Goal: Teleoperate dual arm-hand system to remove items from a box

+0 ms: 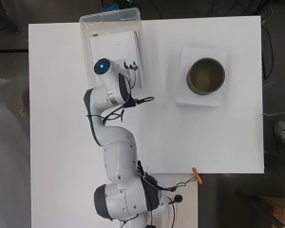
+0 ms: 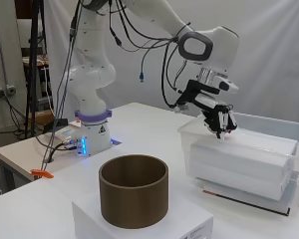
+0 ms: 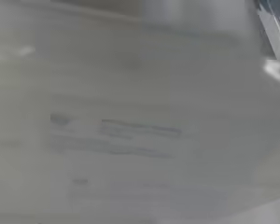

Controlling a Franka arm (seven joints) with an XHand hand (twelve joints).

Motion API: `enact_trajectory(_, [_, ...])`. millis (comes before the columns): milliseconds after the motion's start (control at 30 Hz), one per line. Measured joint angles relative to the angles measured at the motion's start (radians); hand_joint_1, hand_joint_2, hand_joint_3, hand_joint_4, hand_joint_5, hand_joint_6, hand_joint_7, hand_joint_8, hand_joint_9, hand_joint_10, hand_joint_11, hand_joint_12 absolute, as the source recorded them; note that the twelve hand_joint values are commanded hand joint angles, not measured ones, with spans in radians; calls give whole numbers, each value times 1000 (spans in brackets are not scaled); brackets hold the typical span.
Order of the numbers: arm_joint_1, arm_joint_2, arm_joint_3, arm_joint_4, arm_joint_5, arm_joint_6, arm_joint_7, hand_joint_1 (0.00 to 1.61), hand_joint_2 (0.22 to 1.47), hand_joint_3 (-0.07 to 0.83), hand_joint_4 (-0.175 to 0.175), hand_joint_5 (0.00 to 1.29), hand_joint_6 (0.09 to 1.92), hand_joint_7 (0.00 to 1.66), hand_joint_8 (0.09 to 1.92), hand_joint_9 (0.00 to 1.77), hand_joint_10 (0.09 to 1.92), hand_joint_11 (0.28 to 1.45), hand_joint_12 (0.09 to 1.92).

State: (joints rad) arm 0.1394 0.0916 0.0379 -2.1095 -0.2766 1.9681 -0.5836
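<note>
Robotics lab setup. White robot arm bolted at the edge of a plain white counter, loose black cables hanging off the arm. Pale grey curtain backdrop behind, black tripod stand and wall sockets at the side, bare dark floor.

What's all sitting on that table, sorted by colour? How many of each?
Clear: 1, the plastic bin.
White: 2, the box inside the bin and the flat box under the brown cylinder.
Brown: 1, the cylinder.
Orange: 1, the small clip.
Total: 5.
</note>
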Motion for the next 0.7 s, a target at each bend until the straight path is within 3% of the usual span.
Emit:
enact_trajectory(67, [-2, -15, -6, -1, 21, 20, -25, 874, 1235, 49, 175, 714, 1518, 1234, 1920, 1430, 1920, 1002, 1781])
enact_trajectory(133, [-5, -40, -13, 5, 41, 41, -24, 931, 1198, 25, 175, 799, 1340, 1279, 1920, 1473, 1920, 1058, 1776])
enact_trajectory(200, [-11, -96, -26, -7, 48, 65, -40, 947, 1193, 19, 175, 812, 1326, 1302, 1920, 1485, 1920, 1095, 1762])
enact_trajectory(433, [-51, -508, -98, -191, 183, 137, -188, 1013, 1129, -7, 175, 956, 1066, 1345, 1920, 1523, 1920, 1158, 1761])
enact_trajectory(600, [-125, -781, -228, -310, 108, 154, -202, 1023, 1105, -4, 175, 1001, 967, 1418, 1920, 1580, 1920, 1220, 1754])
enact_trajectory(700, [-150, -789, -344, -319, 34, 153, -213, 1033, 1097, -3, 175, 1018, 947, 1441, 1920, 1599, 1920, 1234, 1750])
